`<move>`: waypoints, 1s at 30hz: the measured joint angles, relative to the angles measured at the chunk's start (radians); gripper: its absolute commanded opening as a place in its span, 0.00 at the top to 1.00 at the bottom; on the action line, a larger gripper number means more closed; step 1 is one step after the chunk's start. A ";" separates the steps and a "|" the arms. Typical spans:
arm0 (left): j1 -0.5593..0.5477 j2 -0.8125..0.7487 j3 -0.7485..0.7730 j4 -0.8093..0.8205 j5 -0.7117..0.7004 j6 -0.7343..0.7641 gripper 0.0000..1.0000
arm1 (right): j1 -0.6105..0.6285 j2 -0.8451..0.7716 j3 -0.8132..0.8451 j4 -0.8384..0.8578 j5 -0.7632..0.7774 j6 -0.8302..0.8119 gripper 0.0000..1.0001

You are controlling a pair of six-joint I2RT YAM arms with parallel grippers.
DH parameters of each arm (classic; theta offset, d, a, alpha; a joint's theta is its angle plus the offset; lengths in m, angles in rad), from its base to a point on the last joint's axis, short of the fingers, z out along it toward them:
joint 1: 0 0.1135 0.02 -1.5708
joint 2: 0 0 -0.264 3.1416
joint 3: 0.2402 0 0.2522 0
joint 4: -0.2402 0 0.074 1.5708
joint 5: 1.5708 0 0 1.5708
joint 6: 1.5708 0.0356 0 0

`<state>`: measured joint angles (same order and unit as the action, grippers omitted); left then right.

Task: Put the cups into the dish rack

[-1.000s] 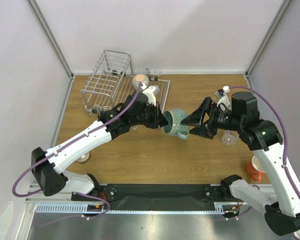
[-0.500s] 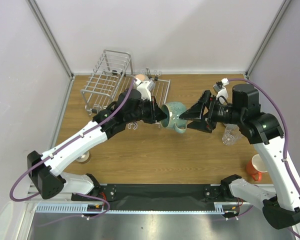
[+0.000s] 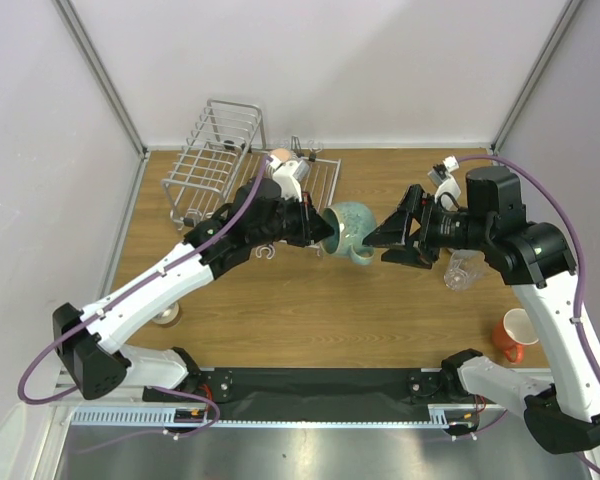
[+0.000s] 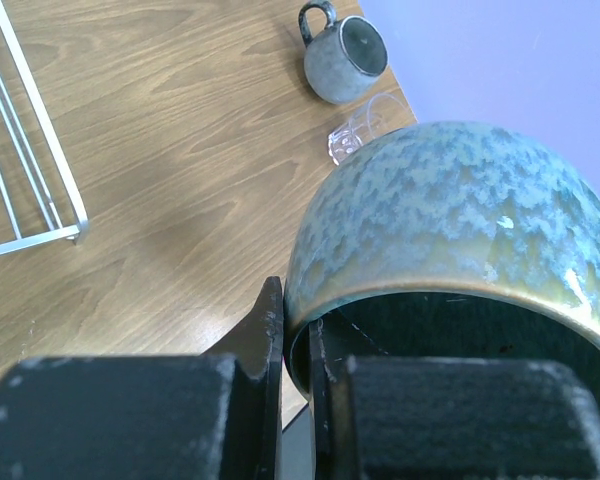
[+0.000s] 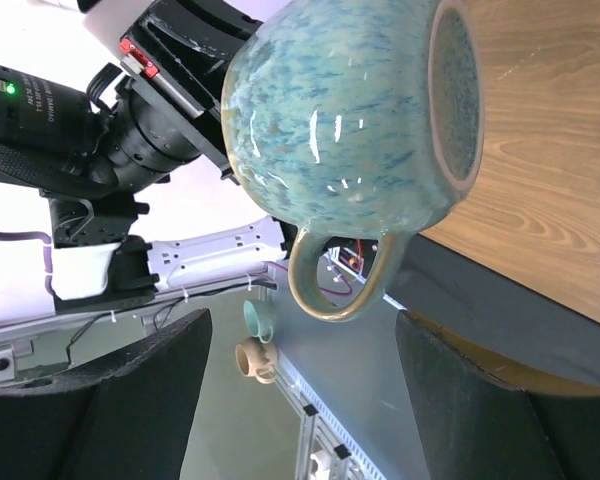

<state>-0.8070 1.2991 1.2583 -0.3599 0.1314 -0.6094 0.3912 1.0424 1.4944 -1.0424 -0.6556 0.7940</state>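
My left gripper (image 3: 325,233) is shut on the rim of the teal mug (image 3: 348,232), one finger inside and one outside (image 4: 270,330), and holds it above the table, mouth toward the wrist. My right gripper (image 3: 388,242) is open just right of the mug. Its fingers (image 5: 145,400) stand wide either side of the mug's handle (image 5: 340,275) without touching it. The dish rack (image 3: 215,160) stands at the far left, with a peach cup (image 3: 280,157) on its tray. Its wire edge shows in the left wrist view (image 4: 30,150).
A clear glass (image 3: 463,270) lies under my right arm and an orange-red cup (image 3: 515,335) stands at the near right. A cream-beige cup (image 3: 165,315) stands at the near left. The left wrist view shows a grey mug (image 4: 345,60) beside the glass (image 4: 365,135).
My left gripper has lifted the teal mug a little toward the far side. My right gripper has risen a little too and stayed open beside the mug.
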 measured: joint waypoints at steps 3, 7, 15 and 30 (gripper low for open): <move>0.000 -0.006 0.000 0.000 -0.001 0.000 1.00 | 0.000 0.000 -0.003 0.003 -0.002 0.000 0.19; 0.000 -0.021 -0.007 0.028 0.003 -0.018 1.00 | 0.000 -0.036 -0.077 0.076 -0.028 0.058 0.19; 0.000 -0.070 -0.083 0.189 0.021 -0.098 1.00 | 0.042 -0.086 -0.251 0.316 -0.081 0.256 0.20; 0.007 -0.147 -0.200 0.356 0.018 -0.153 1.00 | 0.123 -0.095 -0.343 0.594 -0.055 0.539 0.53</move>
<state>-0.8001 1.1522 1.0580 -0.0040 0.1497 -0.7628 0.5140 0.9474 1.1515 -0.4480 -0.7109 1.3327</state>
